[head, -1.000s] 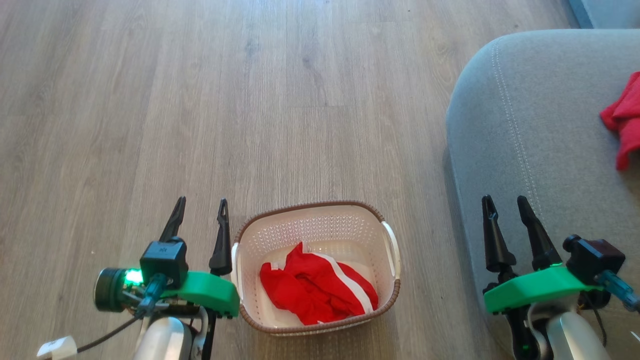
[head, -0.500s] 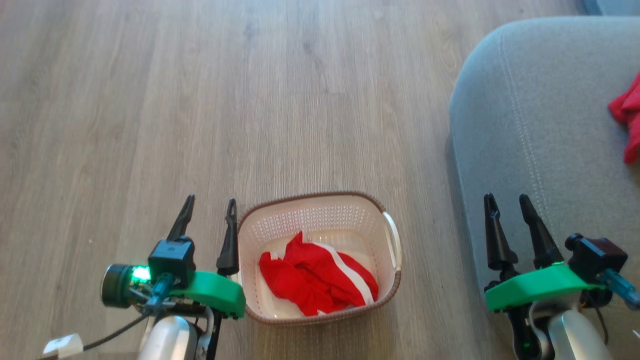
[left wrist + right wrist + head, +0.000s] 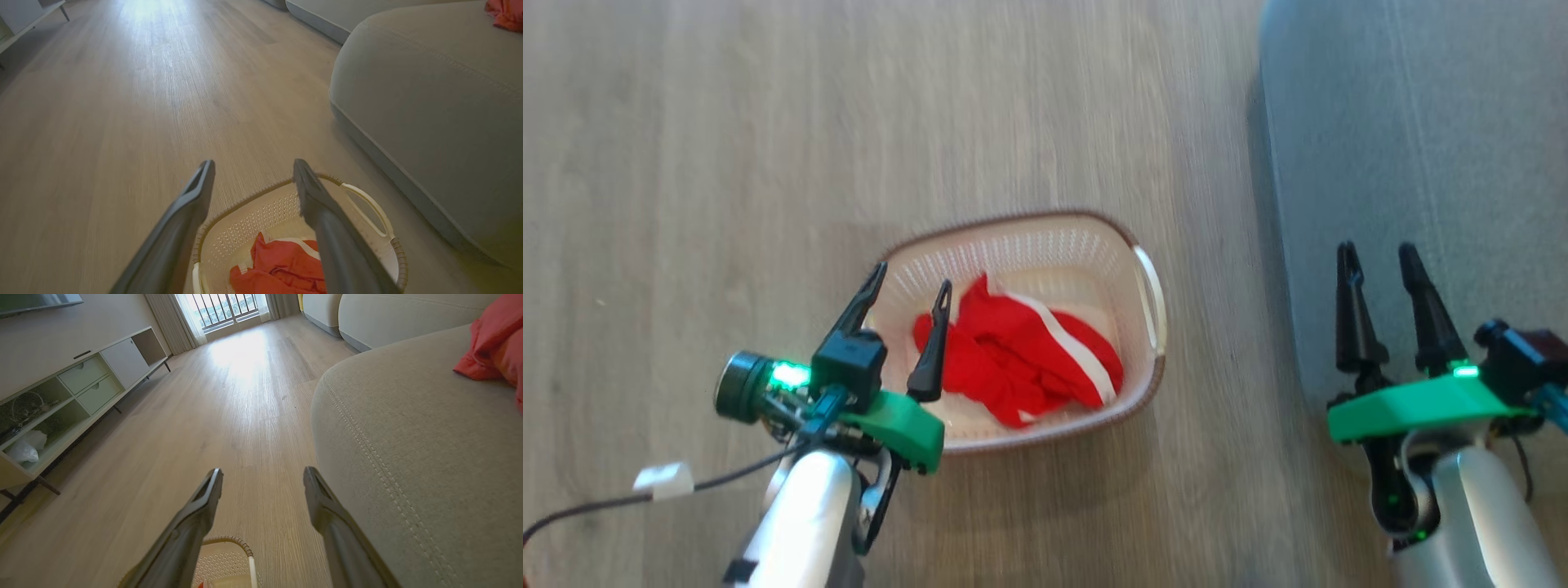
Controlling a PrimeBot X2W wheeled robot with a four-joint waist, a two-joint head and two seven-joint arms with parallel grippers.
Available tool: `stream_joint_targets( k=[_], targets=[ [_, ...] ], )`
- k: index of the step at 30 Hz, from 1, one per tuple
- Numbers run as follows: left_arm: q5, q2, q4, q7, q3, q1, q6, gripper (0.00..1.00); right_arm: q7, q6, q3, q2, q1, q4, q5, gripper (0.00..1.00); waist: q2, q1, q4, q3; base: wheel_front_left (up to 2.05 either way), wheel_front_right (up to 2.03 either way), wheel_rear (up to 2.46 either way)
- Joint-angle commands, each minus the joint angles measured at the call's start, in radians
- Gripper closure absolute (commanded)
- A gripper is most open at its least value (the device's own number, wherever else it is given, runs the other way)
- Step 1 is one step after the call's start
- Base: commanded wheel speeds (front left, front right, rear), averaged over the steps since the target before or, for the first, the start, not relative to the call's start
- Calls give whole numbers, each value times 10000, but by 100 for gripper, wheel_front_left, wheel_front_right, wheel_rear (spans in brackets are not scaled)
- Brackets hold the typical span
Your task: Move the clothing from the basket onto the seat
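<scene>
found the basket (image 3: 1045, 249) on the wood floor (image 3: 727, 163), just left of the seat (image 3: 1421, 122) and not touching it. saw the striped garment (image 3: 1021, 359) crumpled inside the basket, red with a white band across its top, covering most of the bottom. spotted the plain red garment (image 3: 490, 351) lying on top of the seat, well apart from the basket, at the far right of the right wrist view. caught the left gripper (image 3: 912, 275) over the basket's left side, one finger above the left rim, the other above the edge of the striped garment. noted both fingers spread wide with nothing held between them; could not tell of any contact between fingertip and cloth. saw, in the left wrist view, the same fingers pointing over the basket toward its far rim. found the right gripper (image 3: 1378, 247) at the seat's left edge, well apart from the basket, fingers parted and holding nothing. made out a low cabinet (image 3: 81, 384) with drawers and open shelves along the wall across the floor, and a bright window (image 3: 229, 308) beyond it
</scene>
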Motion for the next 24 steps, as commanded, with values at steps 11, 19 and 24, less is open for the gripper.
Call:
stream_joint_targets(
  k=[11, 19, 24],
  targets=[
    [860, 749, 1584, -49, -631, -2148, -372, 0, -65, 0, 440, 113, -796, -1213, 336, 0, 0, -1, -1354, 3322, 0, 0, 0],
    [1217, 1265, 3243, -49, -1293, -3437, -330, 0, -65, 0, 1079, 114, -1001, -1695, 433, 0, 0, -1, -1933, 4589, 0, 0, 0],
    [1350, 1479, 4561, -49, -1799, -4499, -587, 0, -65, 0, 1373, 115, -1105, -2096, 696, 0, 0, -1, -2227, 5336, 0, 0, 0]
  ],
)
